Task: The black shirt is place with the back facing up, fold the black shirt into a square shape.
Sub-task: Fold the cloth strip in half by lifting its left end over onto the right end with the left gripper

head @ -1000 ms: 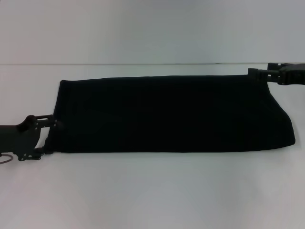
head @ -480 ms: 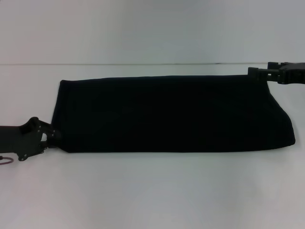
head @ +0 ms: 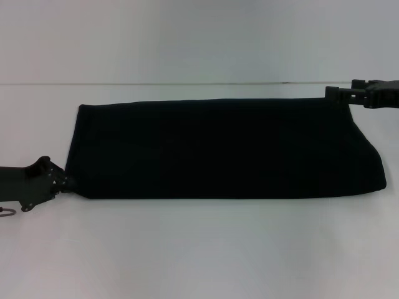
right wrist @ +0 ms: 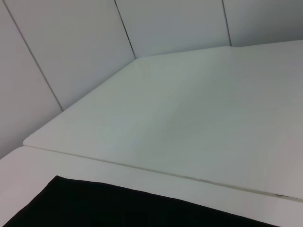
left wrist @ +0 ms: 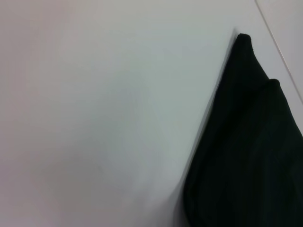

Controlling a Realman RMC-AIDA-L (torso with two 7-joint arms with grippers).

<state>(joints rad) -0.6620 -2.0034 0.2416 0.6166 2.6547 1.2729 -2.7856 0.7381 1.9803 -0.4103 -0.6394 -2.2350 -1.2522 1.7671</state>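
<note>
The black shirt (head: 224, 148) lies on the white table (head: 199, 249) as a long flat band running left to right. My left gripper (head: 67, 180) is at the shirt's near left corner, shut on the fabric there. My right gripper (head: 335, 94) is at the far right corner, its fingers open above the shirt's edge. In the left wrist view the black shirt (left wrist: 246, 156) shows as a folded, layered corner. The right wrist view catches only the shirt's (right wrist: 118, 208) far edge. Neither wrist view shows its own fingers.
A seam (head: 187, 83) crosses the table just beyond the shirt. In the right wrist view, grey wall panels (right wrist: 71, 47) rise behind the table's far edge. Bare white tabletop lies in front of the shirt.
The left gripper's fingers stood wide open beside the shirt's left edge a second ago. They have since closed on the near left corner. The right arm and the shirt have not moved.
</note>
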